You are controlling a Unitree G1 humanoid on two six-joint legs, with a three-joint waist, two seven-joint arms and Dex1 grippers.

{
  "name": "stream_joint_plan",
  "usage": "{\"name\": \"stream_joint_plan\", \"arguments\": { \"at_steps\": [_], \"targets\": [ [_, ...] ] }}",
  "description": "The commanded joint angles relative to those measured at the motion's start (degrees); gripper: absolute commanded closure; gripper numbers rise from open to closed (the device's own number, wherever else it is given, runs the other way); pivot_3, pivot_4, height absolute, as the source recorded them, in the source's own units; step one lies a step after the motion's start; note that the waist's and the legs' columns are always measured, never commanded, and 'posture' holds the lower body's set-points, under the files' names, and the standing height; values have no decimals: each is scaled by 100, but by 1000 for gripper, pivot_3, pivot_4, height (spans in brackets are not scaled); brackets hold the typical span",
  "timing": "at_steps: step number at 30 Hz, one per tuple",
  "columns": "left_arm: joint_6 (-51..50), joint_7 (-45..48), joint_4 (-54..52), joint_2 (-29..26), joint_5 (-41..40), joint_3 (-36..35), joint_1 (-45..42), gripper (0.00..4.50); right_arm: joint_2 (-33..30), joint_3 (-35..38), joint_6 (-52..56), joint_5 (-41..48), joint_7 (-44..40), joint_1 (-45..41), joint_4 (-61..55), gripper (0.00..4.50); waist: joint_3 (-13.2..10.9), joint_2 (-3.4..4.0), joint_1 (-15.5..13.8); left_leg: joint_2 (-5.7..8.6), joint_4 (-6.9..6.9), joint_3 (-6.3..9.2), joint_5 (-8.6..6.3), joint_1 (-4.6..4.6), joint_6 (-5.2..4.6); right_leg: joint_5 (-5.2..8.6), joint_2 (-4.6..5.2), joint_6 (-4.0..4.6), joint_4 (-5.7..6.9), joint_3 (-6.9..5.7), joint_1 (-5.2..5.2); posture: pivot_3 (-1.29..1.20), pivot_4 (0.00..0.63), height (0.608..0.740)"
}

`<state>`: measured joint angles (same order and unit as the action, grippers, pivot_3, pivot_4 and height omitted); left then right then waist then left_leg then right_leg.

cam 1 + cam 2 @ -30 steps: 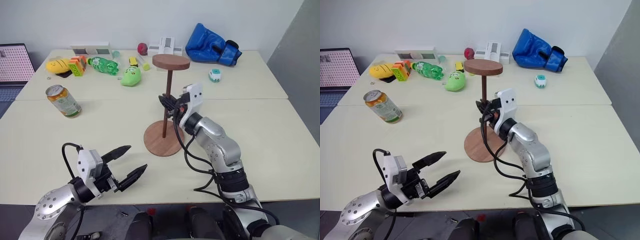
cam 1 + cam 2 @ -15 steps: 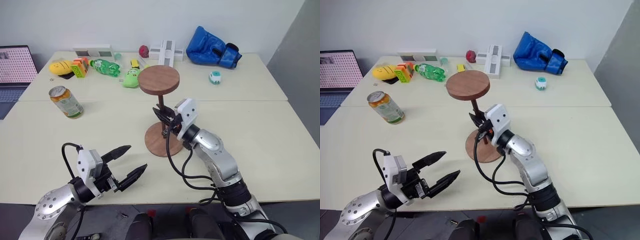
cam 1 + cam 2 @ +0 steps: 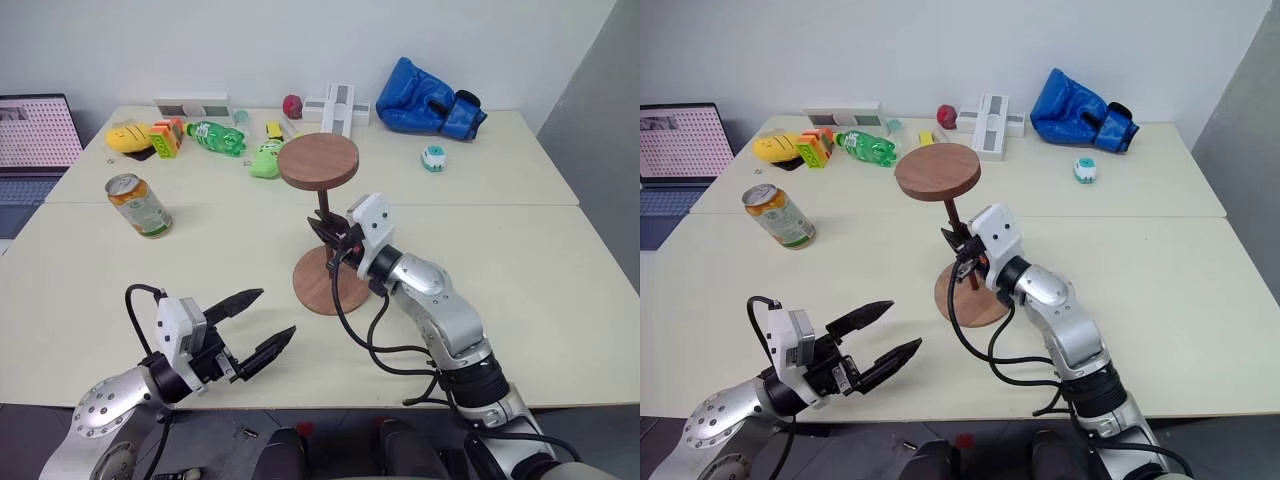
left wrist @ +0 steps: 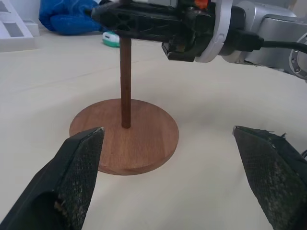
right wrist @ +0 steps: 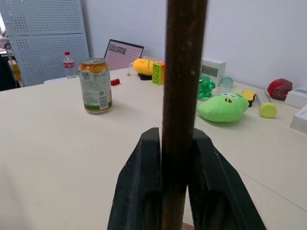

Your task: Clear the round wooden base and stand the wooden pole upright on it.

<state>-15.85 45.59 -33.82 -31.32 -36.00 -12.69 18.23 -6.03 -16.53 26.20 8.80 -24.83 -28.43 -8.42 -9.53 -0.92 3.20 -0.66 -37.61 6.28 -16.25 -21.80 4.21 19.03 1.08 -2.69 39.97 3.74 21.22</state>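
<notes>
Wooden pole [image 3: 324, 232] upright, foot on round wooden base [image 3: 331, 281] centre; right pincer [image 3: 333, 228] pinching mid-shaft from robot's side; left pincer [image 3: 255, 325] spread, well apart.

The wooden pole [image 3: 324, 235] stands on the round wooden base [image 3: 330, 284], with the can [image 3: 139, 205] well apart to its left.

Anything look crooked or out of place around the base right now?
Nothing odd at the base. The thin dark-brown wooden pole stands upright at the centre of the flat reddish-brown round wooden base, disc end up, with the right hand on its shaft. The drinks can stands upright on the table, well apart.
</notes>
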Motion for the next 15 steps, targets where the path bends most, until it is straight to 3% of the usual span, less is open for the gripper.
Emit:
{"name": "stream_joint_plan", "arguments": {
  "at_steps": [1, 6, 9, 13, 15],
  "targets": [
    [76, -3, -30, 17, 9, 43, -39, 0, -198, 274, 660, 419, -229, -120, -750, 2650, -3, 3, 4, 1, 0, -3, 0, -8, 0, 0, 2, 0, 1, 4, 9, 0, 150, 740],
    [52, -22, 43, 66, -21, 95, -77, 0, -524, 546, 1275, 874, -529, -286, -1143, 1552, -4, 4, 7, -2, 34, -4, 0, -8, 0, 0, 3, 0, -13, 4, 18, 0, 150, 740],
    [-120, 29, 130, -15, -169, 94, -187, 0, -1028, 471, 2051, 1208, -971, -401, -1353, 922, -5, 5, 6, -2, 49, -6, 1, -4, 0, 0, 2, 1, -20, 4, 18, 0, 150, 740],
    [-567, 406, 349, -503, -516, -124, -403, 0, -1825, 465, 2596, 1479, -1473, -394, -1604, 66, -5, 5, -3, 0, 51, -4, 1, -7, 0, 0, 5, 0, -31, -1, 16, 0, 150, 740],
    [-783, 558, 657, -813, -636, -292, -692, 0, -2147, 510, 2485, 1441, -1634, -313, -1598, 15, -9, 7, -4, 2, 54, -4, 1, -10, 0, 0, 5, 0, -35, -2, 17, 0, 150, 740]
  ]
}}
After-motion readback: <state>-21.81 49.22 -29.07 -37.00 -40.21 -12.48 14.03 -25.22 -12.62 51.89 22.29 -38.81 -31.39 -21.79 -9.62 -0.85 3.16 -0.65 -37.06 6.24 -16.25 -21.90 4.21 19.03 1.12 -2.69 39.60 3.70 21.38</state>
